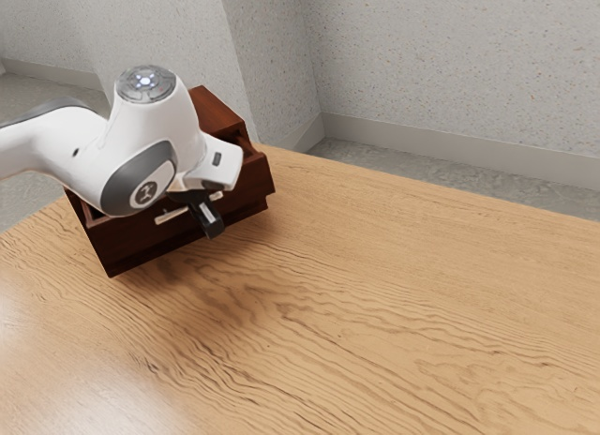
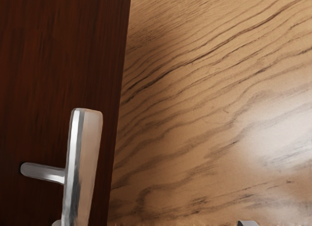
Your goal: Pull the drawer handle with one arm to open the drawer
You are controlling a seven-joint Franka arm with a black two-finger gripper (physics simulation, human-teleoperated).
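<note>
The dark red-brown wooden drawer [image 1: 251, 184] sits on the table [image 1: 375, 294], seemingly drawn out slightly. A pale metal handle [image 2: 80, 167] crosses its front.

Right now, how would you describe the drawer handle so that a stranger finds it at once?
On the light wooden table, look at the dark red-brown drawer box at the exterior view's left. On its front face, by the black hand, sits the drawer handle: a short, pale silvery bar on small posts. It is the only light metal part on the dark wood.
</note>
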